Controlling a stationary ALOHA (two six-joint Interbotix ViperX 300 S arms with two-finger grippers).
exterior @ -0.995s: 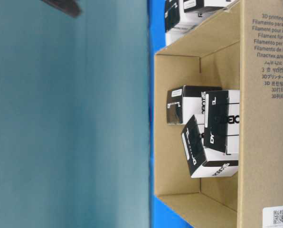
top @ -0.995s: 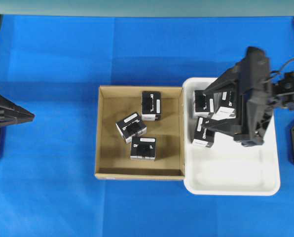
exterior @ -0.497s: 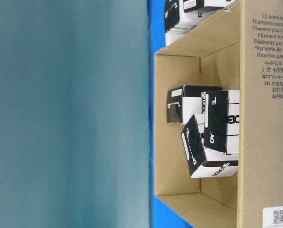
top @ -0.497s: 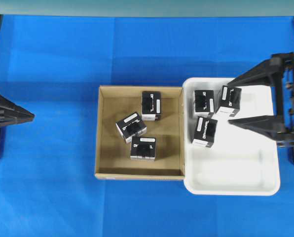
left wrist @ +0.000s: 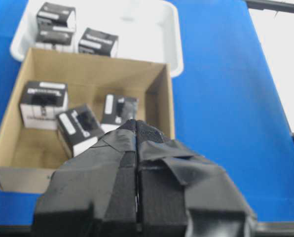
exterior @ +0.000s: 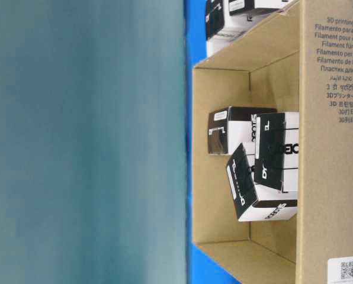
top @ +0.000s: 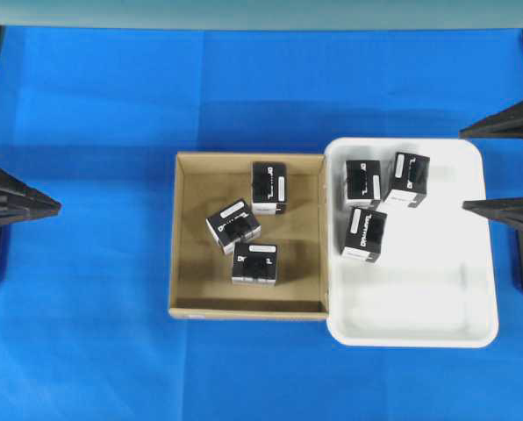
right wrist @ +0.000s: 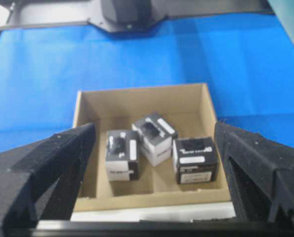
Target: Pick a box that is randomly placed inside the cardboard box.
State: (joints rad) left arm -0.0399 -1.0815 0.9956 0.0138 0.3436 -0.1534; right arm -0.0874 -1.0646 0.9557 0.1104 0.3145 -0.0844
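Note:
The cardboard box (top: pixel 184 237) sits mid-table and holds three small black boxes: one at its back wall (top: pixel 268 186), one tilted in the middle (top: pixel 233 226), one nearer the front (top: pixel 254 263). The right wrist view shows the same carton (right wrist: pixel 147 101). Three more black boxes lie in the white tray (top: pixel 419 298); one of them (top: pixel 364 233) has a long white word across its top. My right gripper (top: pixel 463 169) is open and empty at the tray's right edge, clear of every box. My left gripper (top: pixel 56 208) is shut on nothing, far left of the carton.
The tray touches the carton's right wall, with two boxes (top: pixel 362 182) (top: pixel 408 179) at its back. Blue cloth covers the table (top: pixel 95 333). The table-level view sees the carton's printed wall (exterior: pixel 333 195) from the side.
My right gripper has drawn back to the right from over the tray, still open, uncovering a black box at the tray's back. The left arm has not moved.

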